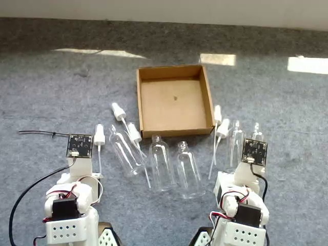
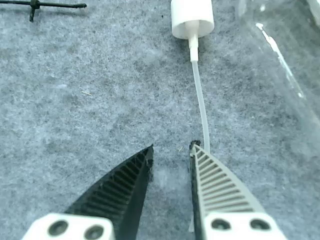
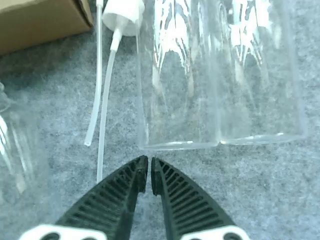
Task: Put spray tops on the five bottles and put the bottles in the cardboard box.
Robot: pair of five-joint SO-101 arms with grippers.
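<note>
Spray top (image 2: 192,20) tube — at left gripper (image 2: 171,148), parted | right gripper (image 3: 149,161) — closed

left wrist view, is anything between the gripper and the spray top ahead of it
Nothing visible is. Only bare grey carpet lies between the open left gripper and the spray top, whose thin tube runs back to beside one fingertip. A clear bottle lies off to one side.

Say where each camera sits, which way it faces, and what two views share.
High view: fixed overhead, looking down at the cardboard box and both arms.
Left wrist view: on the left arm, looking past the left gripper at a spray top.
Right wrist view: on the right arm, past the right gripper at two bottles.
Shared: high view shows that spray top too.
</note>
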